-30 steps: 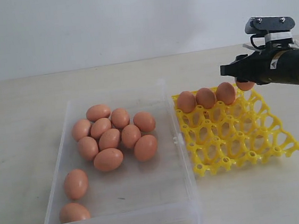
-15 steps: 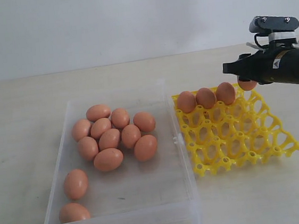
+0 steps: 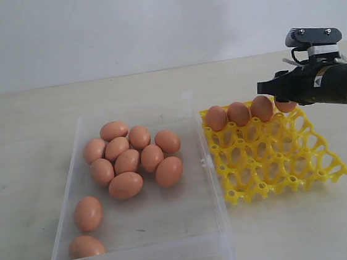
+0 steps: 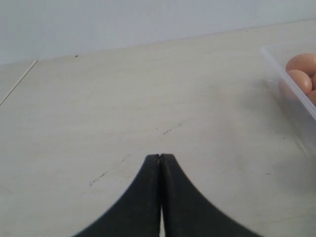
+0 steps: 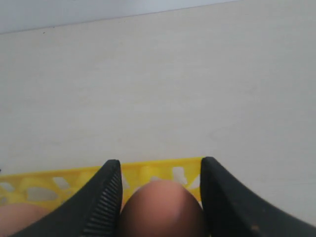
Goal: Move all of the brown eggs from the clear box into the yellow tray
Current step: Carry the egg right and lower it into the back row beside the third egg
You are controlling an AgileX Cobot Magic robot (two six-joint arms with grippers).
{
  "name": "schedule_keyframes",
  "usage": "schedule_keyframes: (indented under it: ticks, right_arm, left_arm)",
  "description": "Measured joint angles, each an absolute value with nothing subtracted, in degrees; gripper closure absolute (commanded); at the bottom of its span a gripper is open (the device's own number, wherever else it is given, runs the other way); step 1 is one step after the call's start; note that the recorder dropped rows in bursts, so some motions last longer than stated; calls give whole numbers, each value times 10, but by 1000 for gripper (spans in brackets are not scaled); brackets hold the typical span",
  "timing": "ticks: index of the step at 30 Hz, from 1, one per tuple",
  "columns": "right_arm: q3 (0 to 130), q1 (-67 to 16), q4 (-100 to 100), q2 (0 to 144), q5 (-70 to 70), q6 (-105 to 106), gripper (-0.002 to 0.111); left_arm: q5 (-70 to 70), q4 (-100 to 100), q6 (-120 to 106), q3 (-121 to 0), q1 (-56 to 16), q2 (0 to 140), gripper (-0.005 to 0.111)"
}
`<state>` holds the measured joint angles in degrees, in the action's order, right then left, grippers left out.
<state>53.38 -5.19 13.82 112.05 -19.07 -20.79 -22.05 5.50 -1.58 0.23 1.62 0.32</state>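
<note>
Tabletop scene on a pale table (image 3: 27, 151). A clear box (image 3: 149, 255) sits left of centre and holds twelve brown eggs (image 3: 127, 161): ten are bunched together in its far half, touching one another, and two lie apart by its near left corner. Just right of the box, close to its right wall, lies a yellow tray (image 3: 275, 156), turned slightly askew to the box. Three more eggs stand side by side in the tray's far row, starting from its left end. Next to them, toward the tray's far right corner, a fourth egg (image 3: 286, 106) shows under the right gripper (image 3: 271, 87), the tip of a black arm that extends in from the right edge. The right wrist view shows its two fingers (image 5: 101, 197) pinching this egg, one on each side, with the tray's yellow far edge just beyond. Whether the egg rests in a cup cannot be told. The left gripper (image 4: 160, 157) is outside the exterior view. Its own camera shows its fingers (image 4: 143, 197) pressed together over bare table, with a corner of the box and a few eggs off to one side.
</note>
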Motion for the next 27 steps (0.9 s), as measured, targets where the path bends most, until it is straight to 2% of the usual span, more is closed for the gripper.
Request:
schedule_keyframes:
  ticks: [6, 11, 18, 21, 25, 27]
  right_arm:
    - [534, -52, 138, 1122, -192, -208, 106]
    - [534, -52, 138, 1133, -195, -208, 93]
    - [534, -52, 138, 1140, -199, -207, 83]
    - [534, -52, 138, 1140, -199, -207, 72]
    - [534, -52, 138, 1140, -199, -207, 50]
    - [534, -52, 139, 1140, -200, -207, 46]
  left_arm:
    - [-220, 55, -16, 2, 16, 3, 107]
    - [-220, 55, -16, 2, 16, 3, 107]
    - [-220, 55, -16, 2, 16, 3, 107]
    - [-220, 55, -16, 2, 16, 3, 107]
    - [-220, 55, -16, 2, 16, 3, 107]
    - [-220, 55, -16, 2, 16, 3, 107]
